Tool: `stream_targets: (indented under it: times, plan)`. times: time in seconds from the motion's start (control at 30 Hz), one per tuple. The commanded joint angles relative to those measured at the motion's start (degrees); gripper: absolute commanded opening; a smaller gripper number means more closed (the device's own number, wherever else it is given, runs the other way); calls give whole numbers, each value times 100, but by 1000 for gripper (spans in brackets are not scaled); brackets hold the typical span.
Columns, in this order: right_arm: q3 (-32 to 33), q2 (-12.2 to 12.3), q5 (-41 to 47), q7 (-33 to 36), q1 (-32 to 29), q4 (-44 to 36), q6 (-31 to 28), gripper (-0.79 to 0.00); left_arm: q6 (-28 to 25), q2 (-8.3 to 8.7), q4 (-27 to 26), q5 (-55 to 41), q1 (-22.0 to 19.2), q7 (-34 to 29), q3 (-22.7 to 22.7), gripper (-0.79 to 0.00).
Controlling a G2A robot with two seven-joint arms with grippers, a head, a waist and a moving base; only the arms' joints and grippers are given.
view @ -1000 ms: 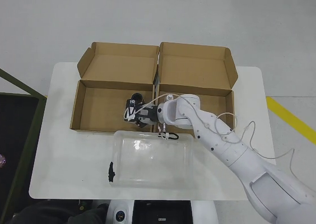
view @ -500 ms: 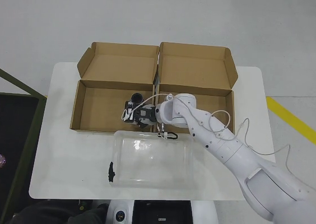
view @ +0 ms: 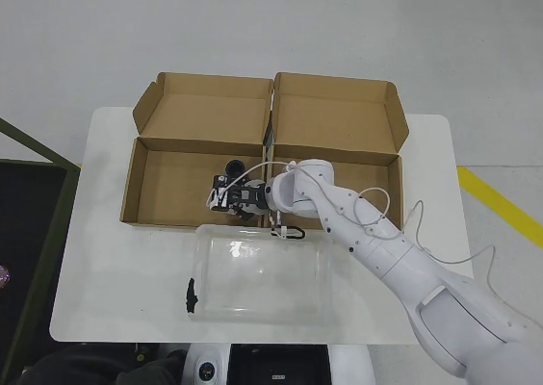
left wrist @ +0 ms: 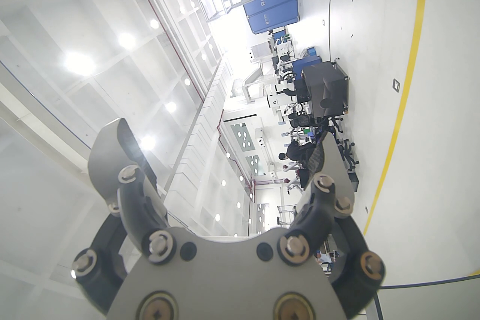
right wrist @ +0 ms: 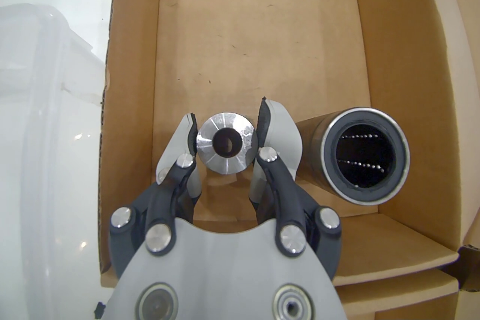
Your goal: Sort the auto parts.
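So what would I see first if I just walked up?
The right gripper pinching a shiny silver metal ring with a hole, inside the brown cardboard box. Right beside it lies a bigger grey metal tube, black inside with rows of tiny beads.

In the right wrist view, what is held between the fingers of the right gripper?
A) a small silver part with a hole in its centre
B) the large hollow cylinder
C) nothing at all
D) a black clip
A: the right gripper closes on both sides of the small silver part over the cardboard box, while the large hollow cylinder lies beside it, outside the fingers.
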Motion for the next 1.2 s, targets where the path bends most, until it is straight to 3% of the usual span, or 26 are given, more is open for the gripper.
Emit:
stream_targets:
  times: [0.0, 0.4, 0.73, 1.17]
  plan:
    - [12, -8, -7, -2, 3, 12, -19, -499, 0, 0, 0, 0, 0, 0, 0, 0]
    - [230, 3, -22, -139, 1, -382, -135, -456, 0, 0, 0, 0, 0, 0, 0, 0]
    - [674, 179, -154, -132, -198, -1173, -291, -443, 0, 0, 0, 0, 0, 0, 0, 0]
    - [1878, 728, -408, 117, -1582, -3121, -672, -425, 0, 0, 0, 0, 0, 0, 0, 0]
